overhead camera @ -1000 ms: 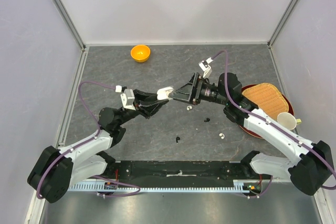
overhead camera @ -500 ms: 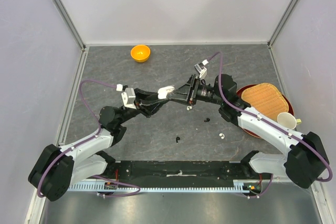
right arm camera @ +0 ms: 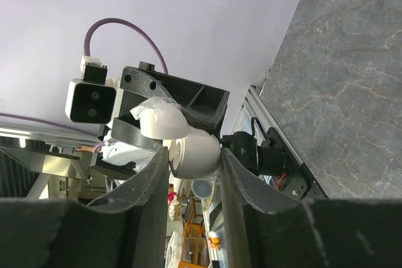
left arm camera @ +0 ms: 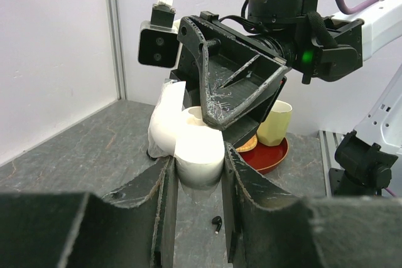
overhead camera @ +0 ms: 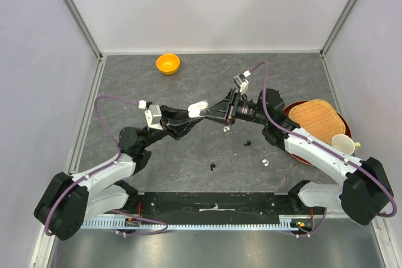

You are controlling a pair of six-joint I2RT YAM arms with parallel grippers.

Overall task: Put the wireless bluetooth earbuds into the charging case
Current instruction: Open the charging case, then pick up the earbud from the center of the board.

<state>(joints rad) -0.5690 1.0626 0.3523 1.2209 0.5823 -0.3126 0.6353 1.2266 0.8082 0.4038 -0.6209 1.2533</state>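
White charging case [left arm camera: 200,149], lid open, held above the tabletop's [overhead camera: 188,80] middle, left gripper [left arm camera: 196,174] clamped on it, right gripper [right arm camera: 193,161] closed on its other end, two white and two black earbuds [overhead camera: 247,143] loose below, toward the near edge.

Far back left a bowl [overhead camera: 168,63], at right a tray [left arm camera: 274,155], earbuds [overhead camera: 266,162] between, nearer

most of the red tray [left arm camera: 271,155] behind the white case [left arm camera: 198,149] is hidden, the case's inside cannot be seen, and the black earbud [left arm camera: 217,223] below it is small but can be made out.
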